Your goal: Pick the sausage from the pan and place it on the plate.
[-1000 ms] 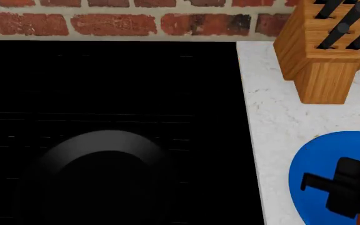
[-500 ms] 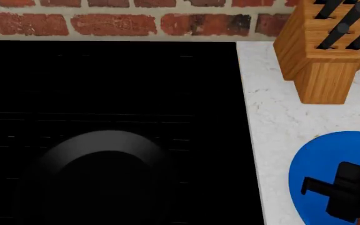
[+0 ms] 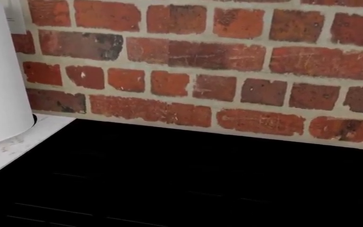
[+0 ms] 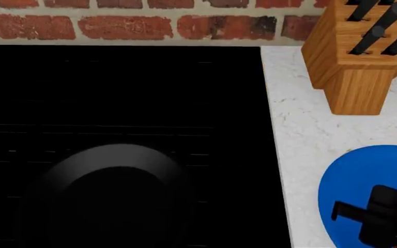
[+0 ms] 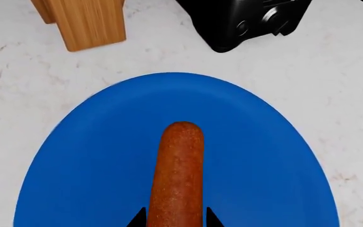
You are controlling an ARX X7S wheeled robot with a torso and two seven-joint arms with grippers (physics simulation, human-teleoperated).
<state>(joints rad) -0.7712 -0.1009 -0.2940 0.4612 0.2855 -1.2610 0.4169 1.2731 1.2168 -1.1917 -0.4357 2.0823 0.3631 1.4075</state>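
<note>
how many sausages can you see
1. The sausage sits between the tips of the right claw, over the middle of the blue plate. The pan is too dark to rule out another.

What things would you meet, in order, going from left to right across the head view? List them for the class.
pan → black stovetop → white countertop → plate, with the right gripper over it. The knife block stands farther back at the right, so its place overlaps the plate's.
</note>
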